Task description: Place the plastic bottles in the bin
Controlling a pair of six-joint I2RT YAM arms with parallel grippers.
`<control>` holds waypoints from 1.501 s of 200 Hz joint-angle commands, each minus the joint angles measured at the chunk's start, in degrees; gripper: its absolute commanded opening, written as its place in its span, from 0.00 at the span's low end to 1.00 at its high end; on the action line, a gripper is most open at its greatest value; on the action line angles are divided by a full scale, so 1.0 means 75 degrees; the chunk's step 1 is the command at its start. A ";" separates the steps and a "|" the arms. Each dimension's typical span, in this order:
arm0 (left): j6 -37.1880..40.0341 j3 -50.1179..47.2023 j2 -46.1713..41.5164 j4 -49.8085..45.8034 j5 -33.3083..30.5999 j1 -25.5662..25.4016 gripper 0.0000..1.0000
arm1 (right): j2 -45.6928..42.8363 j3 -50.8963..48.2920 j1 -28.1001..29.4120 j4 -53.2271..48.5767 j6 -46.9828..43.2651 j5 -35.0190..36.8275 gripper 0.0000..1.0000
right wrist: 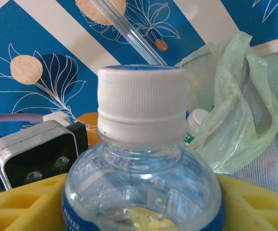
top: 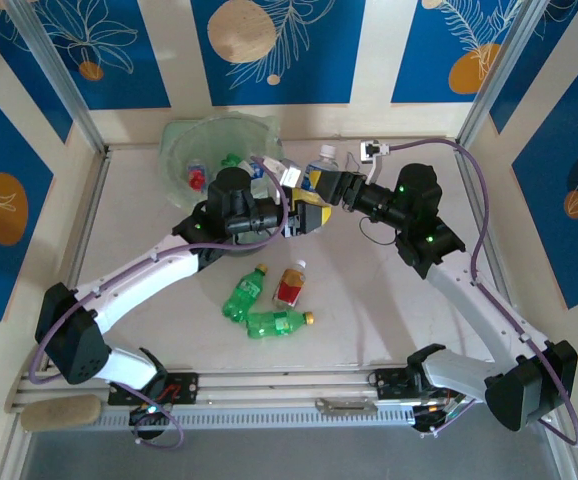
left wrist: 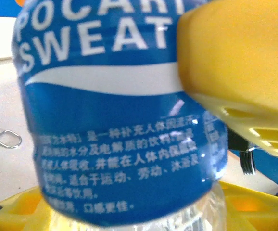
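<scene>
Blue-label bottle (left wrist: pixel 120 120) (white cap) pinched in left tool (top: pixel 307 216); right tool (top: pixel 322 185) flanks it, grip unclear; bin (top: pixel 181 150) beyond

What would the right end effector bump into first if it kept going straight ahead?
The clear bottle with the white cap, right at its tips. Behind that probably the bin, though depth is unclear.

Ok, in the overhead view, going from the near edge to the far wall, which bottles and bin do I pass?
Green bottle lying on its side → red-labelled bottle → bin. The other green bottle overlaps the red-labelled one in depth, so it is left out.
</scene>
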 commanded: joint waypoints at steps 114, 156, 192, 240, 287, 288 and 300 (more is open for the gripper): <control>0.1139 0.0960 -0.1069 -0.1119 -0.1280 0.1234 0.53 | -0.0733 -0.0809 -0.0829 -0.0282 0.0519 0.0458 0.82; 0.1344 0.0811 -0.1602 -0.1676 -0.2219 0.2037 0.53 | -0.0312 -0.0789 -0.0878 -0.0280 0.0693 0.0264 0.82; 0.1738 0.0686 -0.1747 -0.2308 -0.2971 0.2734 0.53 | -0.0116 -0.0754 -0.0886 -0.0266 0.0795 0.0164 0.83; 0.2143 0.1323 -0.1018 -0.3674 -0.3627 0.3188 0.54 | -0.0009 -0.0718 -0.0878 -0.0263 0.0841 0.0139 0.83; 0.2437 0.2230 -0.0065 -0.5002 -0.3717 0.3242 0.55 | 0.0090 -0.0704 -0.0866 -0.0242 0.0881 0.0114 0.83; 0.2449 0.2245 -0.0044 -0.5023 -0.3720 0.3243 0.55 | 0.0087 -0.0705 -0.0866 -0.0238 0.0882 0.0111 0.83; 0.2495 0.2411 0.0130 -0.5248 -0.3745 0.3243 0.55 | 0.0128 -0.0695 -0.0866 -0.0230 0.0887 0.0108 0.83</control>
